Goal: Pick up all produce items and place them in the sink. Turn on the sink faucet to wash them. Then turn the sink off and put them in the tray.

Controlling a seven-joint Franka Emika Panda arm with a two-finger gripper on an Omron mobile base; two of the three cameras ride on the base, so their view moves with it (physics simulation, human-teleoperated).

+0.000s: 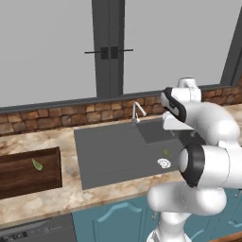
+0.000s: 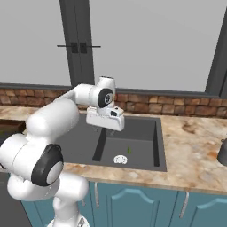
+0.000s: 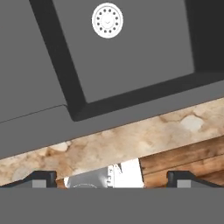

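Over a dark grey sink [image 1: 113,156] set in a marbled counter [image 2: 190,146], the white arm's gripper [image 3: 111,178] hangs with its jaws spread wide and nothing between them, the dark fingertips [image 3: 43,178] framing the front edge of the counter. One slender green produce piece [image 2: 129,150] lies on the basin floor, just at one o'clock of the white round drain [image 2: 120,159] in the right base view. A second green piece [image 1: 37,164] rests inside the brown wooden tray [image 1: 19,182], which sits on the counter at nine o'clock of the sink, well apart from the basin.
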